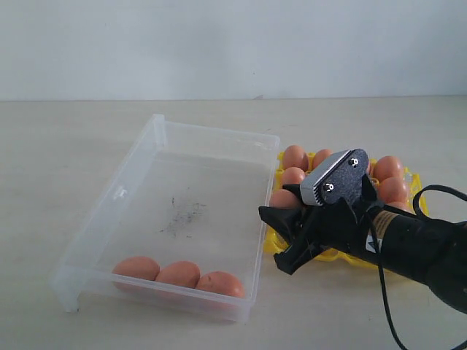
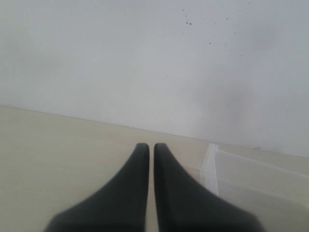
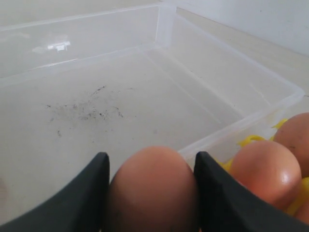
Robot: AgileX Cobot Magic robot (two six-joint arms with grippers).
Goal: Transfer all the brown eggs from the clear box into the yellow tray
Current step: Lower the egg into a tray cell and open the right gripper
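**A:** So what's in what right now?

**B:** The clear box (image 1: 219, 142) has three brown eggs (image 1: 178, 273) in it, lined up in a row against its near wall and pretty much touching each other. The rest of the floor is bare apart from some dark scuff marks (image 1: 182, 215) around the middle.

**A:** And the yellow tray (image 1: 271, 243)?

**B:** It sits on the table (image 1: 58, 146) just beside the box's right-hand wall. It's got plenty of eggs in it. I can see several along the far rows, but the arm covers a big chunk of it, so I can't give you a real count.

**A:** Are the arms holding anything?

**B:** The right gripper (image 1: 280, 239) is. The wrist cam shows the held egg (image 3: 150, 186) squeezed between the two black fingers, with a finger on each side of it. It's at the tray's edge right next to the box wall, and there's another tray egg just beside it. I can't tell whether it's sitting in a cup or just above one.

**A:** What about the left one?

**B:** The left gripper (image 2: 151, 146) has its fingers pressed together with nothing between them. It's over bare table near a corner of the box, and it doesn't show up in the exterior view at all.
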